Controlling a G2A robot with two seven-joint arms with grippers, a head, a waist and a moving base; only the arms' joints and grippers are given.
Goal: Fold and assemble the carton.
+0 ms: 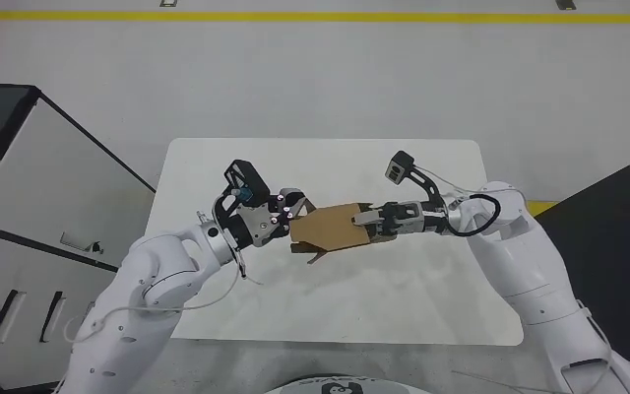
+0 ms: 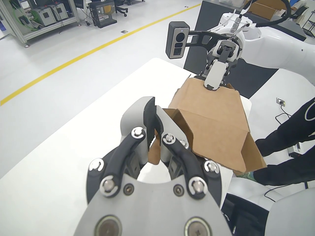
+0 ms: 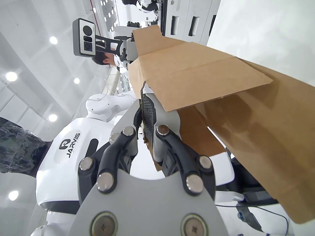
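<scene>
A brown cardboard carton (image 1: 330, 229) hangs in the air over the middle of the white table (image 1: 325, 163), held between both arms. My left gripper (image 1: 288, 219) is shut on a flap at the carton's left end; in the left wrist view its pads pinch the flap edge of the carton (image 2: 211, 121) at the left gripper (image 2: 154, 121). My right gripper (image 1: 366, 223) is shut on the opposite end; the right wrist view has the right gripper (image 3: 147, 124) clamping a cardboard edge of the carton (image 3: 196, 74). A loose flap hangs below.
A light grey cabinet (image 1: 39, 158) stands left of the table. A yellow floor line (image 1: 315, 17) runs behind it. The table surface around and under the carton is bare white.
</scene>
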